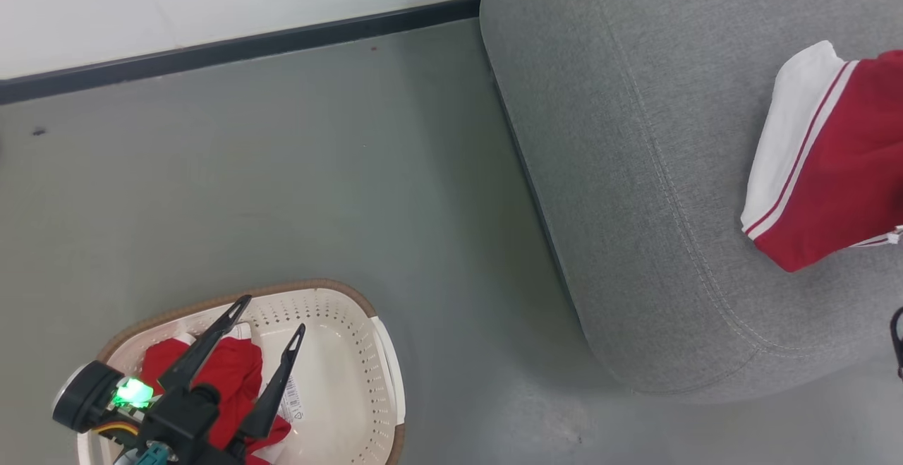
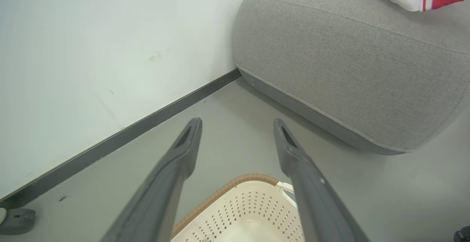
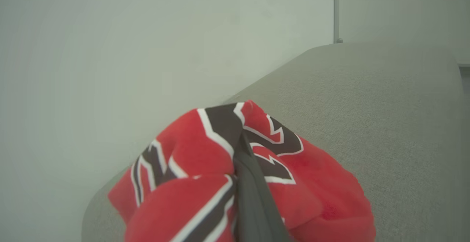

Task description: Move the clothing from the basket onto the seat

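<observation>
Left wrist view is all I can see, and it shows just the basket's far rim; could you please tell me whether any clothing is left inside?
Observer: Yes. In the head view a red garment lies crumpled in the basket, toward that view's left.
Operator: Thank you. Is this arm lined up with it?
Observer: The left gripper is open with its fingers over that garment. I cannot tell whether they touch it.
Operator: And the other arm?
Observer: The right gripper is shut on a lettered garment, which rests on the seat.
</observation>
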